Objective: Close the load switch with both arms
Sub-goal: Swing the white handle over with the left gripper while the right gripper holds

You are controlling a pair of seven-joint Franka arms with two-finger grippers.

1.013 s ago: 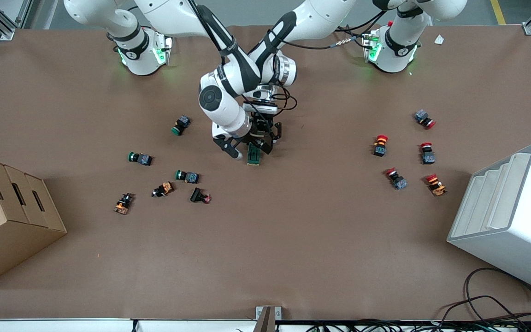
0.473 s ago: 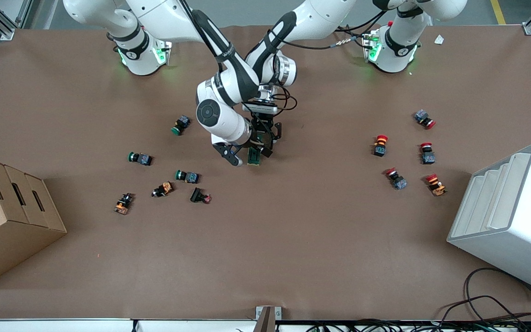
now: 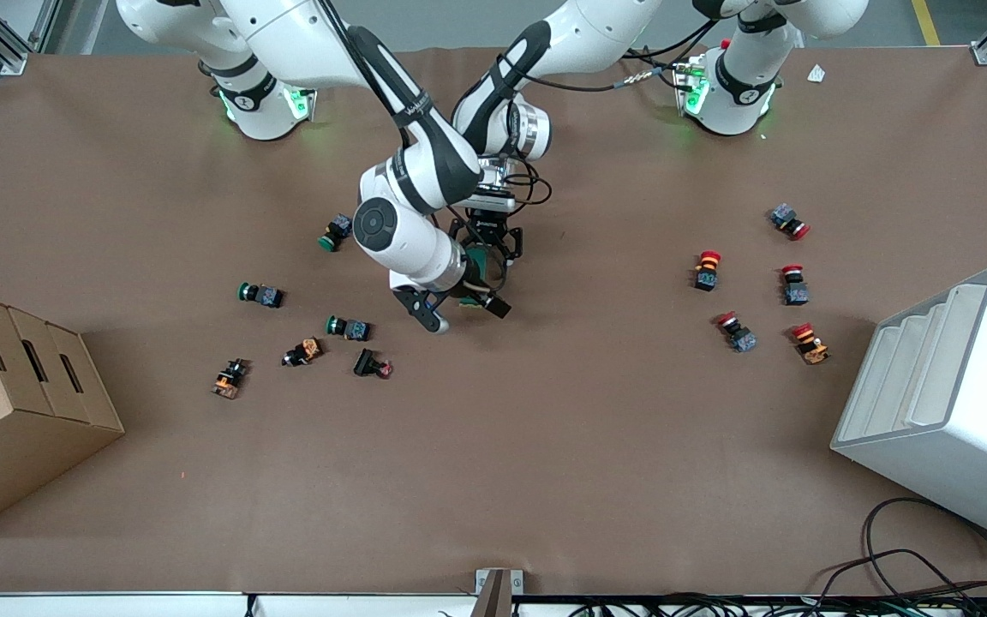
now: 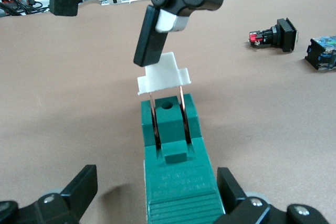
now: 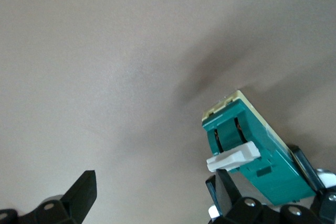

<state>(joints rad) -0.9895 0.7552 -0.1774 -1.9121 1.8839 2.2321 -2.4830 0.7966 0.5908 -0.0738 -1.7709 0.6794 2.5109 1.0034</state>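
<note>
A brown table point(image 3: 545, 446) fills the front view, with both arms reaching to just above and slightly short of the frame's middle. There the load switch point(image 3: 478, 260) (a dark green block with a white lever tab) rests on the table. In the left wrist view the load switch point(image 4: 176, 166) sits at the lower centre, and the left gripper point(image 4: 157, 195) is open at its sides, its black fingers point(image 4: 79, 190) showing apart at both lower corners. The white lever tab point(image 4: 163, 74) stands raised on two thin metal loops. The right gripper point(image 3: 468, 310) is spread wide, and one of its fingers point(image 4: 152, 35) touches the tab from above. In the right wrist view the switch appears at the lower right of the frame, tilted. Small push buttons point(image 3: 348, 326) lie scattered toward both ends of the table.
</note>
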